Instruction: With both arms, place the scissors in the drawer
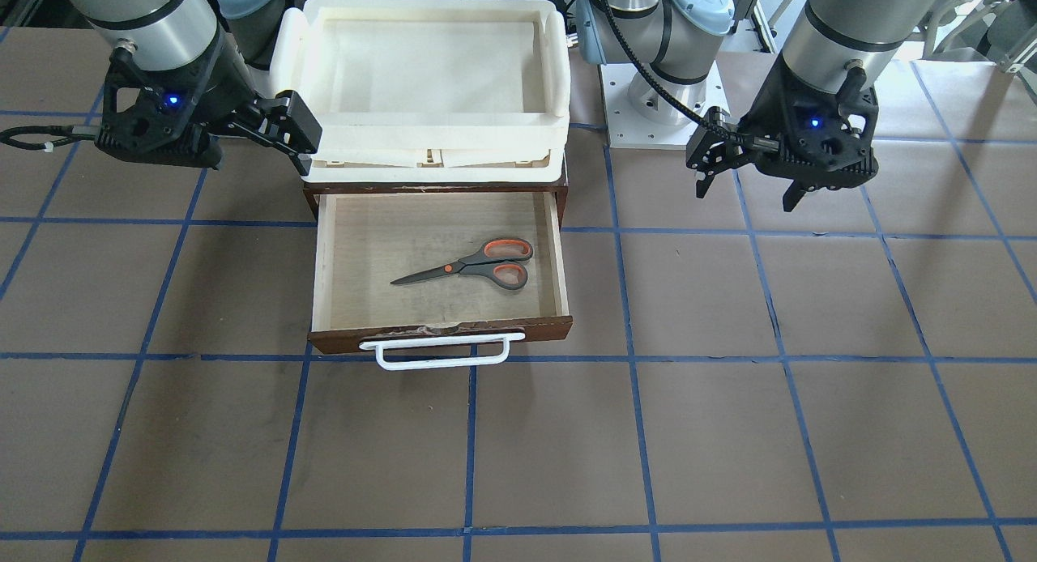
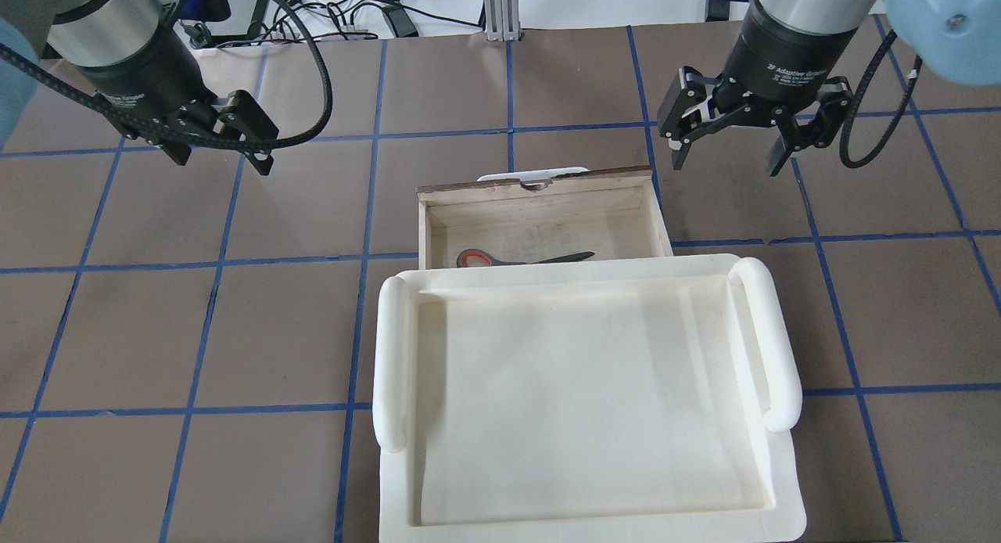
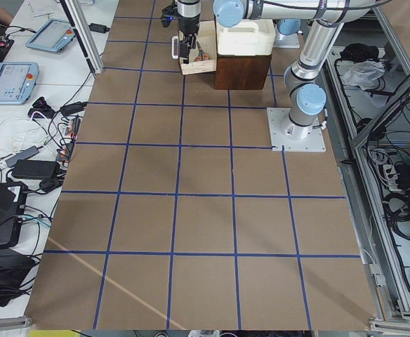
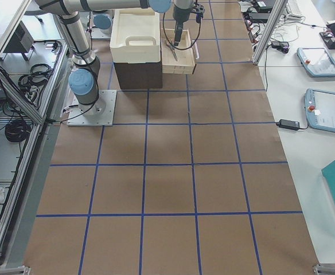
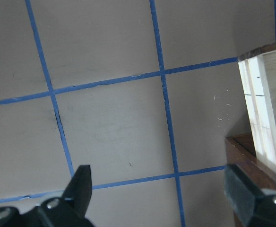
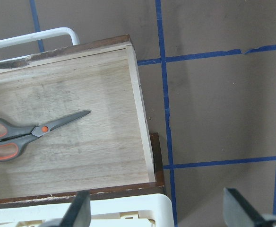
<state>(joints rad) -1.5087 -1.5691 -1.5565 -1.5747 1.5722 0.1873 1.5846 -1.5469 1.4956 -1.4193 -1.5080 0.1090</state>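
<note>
The scissors (image 1: 474, 264) lie flat inside the open drawer (image 1: 441, 331), with the orange-lined handles toward my left arm's side. They also show in the overhead view (image 2: 524, 259) and the right wrist view (image 6: 29, 135). My left gripper (image 1: 747, 196) hovers open and empty above the table beside the drawer; it also shows in the overhead view (image 2: 223, 148). The left wrist view shows its gripper (image 5: 161, 189) with the fingers wide apart. My right gripper (image 1: 283, 133) is open and empty beside the box's other side, seen also in the overhead view (image 2: 727, 156) and the right wrist view (image 6: 157, 210).
A cream-white foam tray (image 1: 429, 153) sits on top of the dark wooden box and hides the drawer's back part from overhead. The drawer's white bar handle (image 1: 441, 351) sticks out toward the operators' side. An arm's base plate (image 1: 648, 117) stands behind the box.
</note>
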